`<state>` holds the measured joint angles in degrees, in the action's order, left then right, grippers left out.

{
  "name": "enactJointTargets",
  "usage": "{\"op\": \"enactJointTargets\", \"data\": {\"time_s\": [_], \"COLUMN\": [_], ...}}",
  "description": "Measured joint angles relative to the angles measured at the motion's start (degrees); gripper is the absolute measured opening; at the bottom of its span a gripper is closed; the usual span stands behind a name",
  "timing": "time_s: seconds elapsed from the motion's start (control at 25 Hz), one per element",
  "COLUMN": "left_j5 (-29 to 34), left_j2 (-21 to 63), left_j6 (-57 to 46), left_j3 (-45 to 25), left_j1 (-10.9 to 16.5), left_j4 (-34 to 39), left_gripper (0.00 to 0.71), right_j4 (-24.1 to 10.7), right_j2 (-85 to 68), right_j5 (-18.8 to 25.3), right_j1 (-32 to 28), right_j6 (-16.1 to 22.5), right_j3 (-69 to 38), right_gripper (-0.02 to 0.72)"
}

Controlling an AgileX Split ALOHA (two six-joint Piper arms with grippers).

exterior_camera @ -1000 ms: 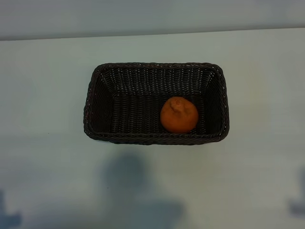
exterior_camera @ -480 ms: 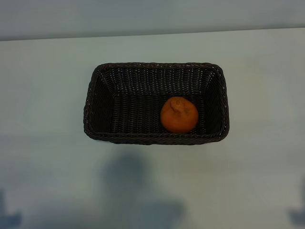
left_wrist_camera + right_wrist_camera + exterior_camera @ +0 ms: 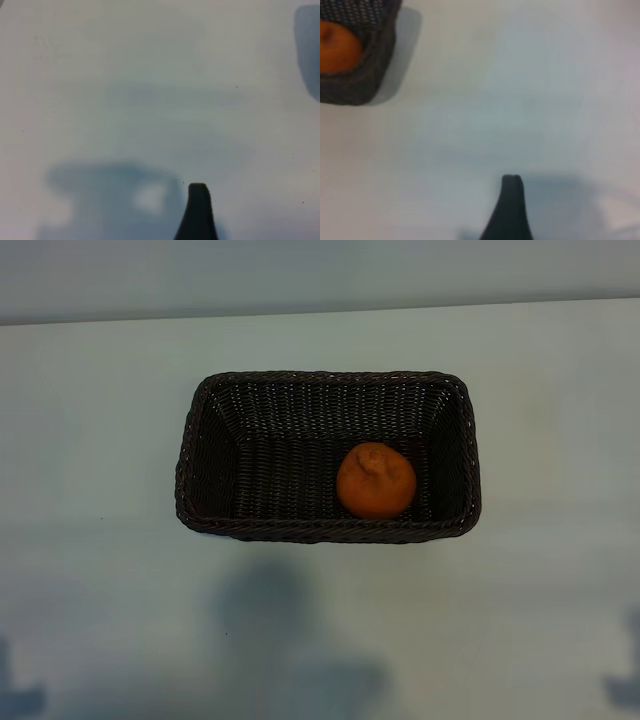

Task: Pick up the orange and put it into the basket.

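The orange (image 3: 375, 480) lies inside the dark brown wicker basket (image 3: 330, 377), right of its middle, stem end up. In the right wrist view the orange (image 3: 337, 50) shows over a corner of the basket (image 3: 367, 82), well away from that arm. Neither gripper appears in the exterior view. One dark finger (image 3: 198, 212) of my left gripper hangs over bare table, and one dark finger (image 3: 509, 210) of my right gripper does the same. Both stand open and nothing is held.
The basket stands in the middle of a pale table whose far edge (image 3: 320, 312) runs across the back. Soft shadows lie on the table in front of the basket (image 3: 290, 640) and at both front corners.
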<state>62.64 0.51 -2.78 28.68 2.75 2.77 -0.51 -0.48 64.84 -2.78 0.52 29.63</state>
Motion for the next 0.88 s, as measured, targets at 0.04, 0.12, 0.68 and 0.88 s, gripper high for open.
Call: {"op": "enactJointTargets", "data": {"time_s": [0.04, 0.12, 0.68, 0.88], "left_j5": [0.0, 0.0, 0.0, 0.0], "left_j2": [0.0, 0.0, 0.0, 0.0], "left_j6": [0.0, 0.0, 0.0, 0.0], "left_j3": [0.0, 0.0, 0.0, 0.0], "left_j1": [0.0, 0.0, 0.0, 0.0], "left_j4": [0.0, 0.0, 0.0, 0.0], "left_gripper": [0.592, 0.592, 0.592, 0.592], "right_j4": [-0.4, -0.6, 0.5, 1.3], "right_j2": [0.0, 0.0, 0.0, 0.0], "right_j5": [-0.1, -0.1, -3.5, -3.5], "right_j1": [0.0, 0.0, 0.0, 0.0], "right_j6": [0.0, 0.0, 1.8, 1.9], "right_j3": [0.0, 0.0, -1.6, -1.6], "right_gripper": [0.594, 0.594, 0.594, 0.594]}}
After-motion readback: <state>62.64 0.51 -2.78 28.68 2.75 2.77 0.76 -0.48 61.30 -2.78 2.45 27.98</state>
